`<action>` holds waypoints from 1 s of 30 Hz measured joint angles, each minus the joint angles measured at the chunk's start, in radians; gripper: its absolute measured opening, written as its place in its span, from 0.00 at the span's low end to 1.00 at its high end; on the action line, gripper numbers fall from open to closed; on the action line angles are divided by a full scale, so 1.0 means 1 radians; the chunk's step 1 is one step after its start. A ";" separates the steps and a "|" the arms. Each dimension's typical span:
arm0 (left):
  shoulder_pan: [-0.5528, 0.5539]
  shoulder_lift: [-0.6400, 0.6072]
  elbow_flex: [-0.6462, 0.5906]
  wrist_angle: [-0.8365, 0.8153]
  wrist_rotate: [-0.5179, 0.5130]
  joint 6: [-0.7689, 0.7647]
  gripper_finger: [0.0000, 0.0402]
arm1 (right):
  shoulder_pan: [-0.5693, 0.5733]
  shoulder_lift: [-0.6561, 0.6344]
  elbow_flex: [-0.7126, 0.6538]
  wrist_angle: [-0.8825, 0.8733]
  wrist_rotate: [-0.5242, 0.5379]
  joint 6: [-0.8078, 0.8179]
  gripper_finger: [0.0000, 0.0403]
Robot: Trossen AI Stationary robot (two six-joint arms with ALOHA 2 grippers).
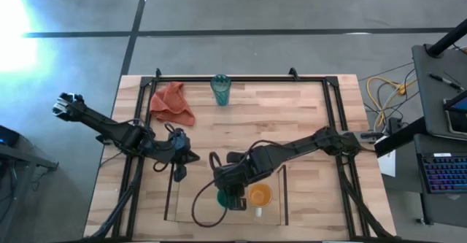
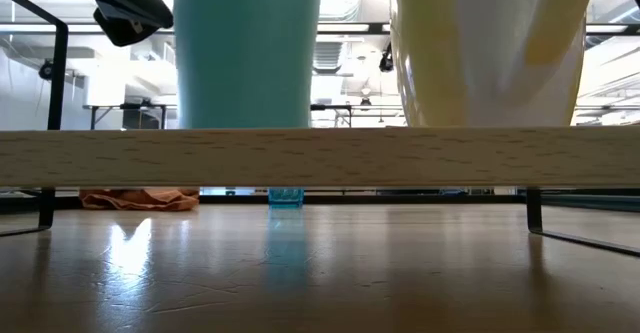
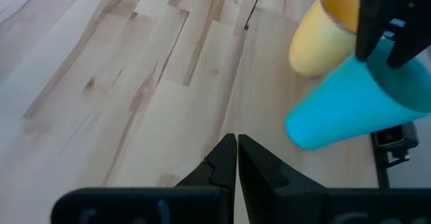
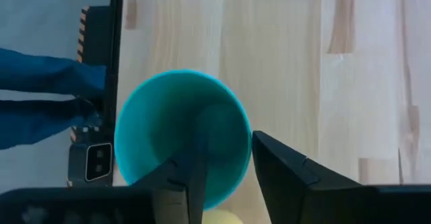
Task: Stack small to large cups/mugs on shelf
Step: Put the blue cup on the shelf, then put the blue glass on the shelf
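Observation:
The small green cup point(image 1: 224, 197) stands upright on the shelf point(image 1: 283, 192), left of the orange mug point(image 1: 260, 195), whose white handle points to the near edge. In the low view, the cup point(image 2: 245, 48) and the mug point(image 2: 490, 43) rest by their bases on the shelf's wooden board point(image 2: 320, 158). My right gripper point(image 1: 233, 199) is over the cup, slightly open, one finger inside the cup point(image 4: 168, 116) and one outside. My left gripper point(image 1: 179, 174) is shut and empty over the shelf's far left corner. The ribbed teal tumbler point(image 1: 220, 90) stands at the far edge. My right gripper point(image 4: 229, 140) comes from above, pointing down, astride the cup's rim point(image 4: 248, 133) on the far side. A gap shows between the inner finger point(image 4: 199, 163) and the wall. Whether the outer finger point(image 4: 283, 170) touches the rim, I cannot tell.
The red-orange cloth point(image 1: 171, 103) lies at the far left beside the tumbler. A black metal frame point(image 1: 241, 78) runs round the tabletop. Bare wood lies between the shelf and the tumbler. A person's blue-clad legs point(image 4: 47, 109) show beyond the table edge.

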 joint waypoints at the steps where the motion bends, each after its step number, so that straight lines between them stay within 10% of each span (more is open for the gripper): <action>1: 0.000 0.000 0.000 -0.008 0.000 0.000 0.00 | 0.001 0.000 0.000 -0.003 0.003 0.000 0.27; 10: 0.000 0.000 0.000 -0.003 -0.008 0.000 0.00 | -0.010 -0.053 0.000 -0.007 0.074 -0.003 0.30; 16: 0.000 -0.006 0.000 0.030 -0.052 -0.001 0.00 | -0.046 -0.113 0.000 -0.023 0.316 0.034 0.31; 21: 0.039 -0.050 0.064 0.019 -0.151 0.130 0.00 | -0.191 -0.140 0.001 -0.029 0.271 0.100 0.31; 25: 0.244 -0.083 0.209 -0.103 -0.173 0.274 0.00 | -0.343 -0.157 0.000 -0.039 0.243 0.113 0.31; 30: 0.760 -0.026 0.308 -0.248 0.188 0.474 0.00 | -0.547 -0.200 0.000 -0.168 0.242 0.135 0.31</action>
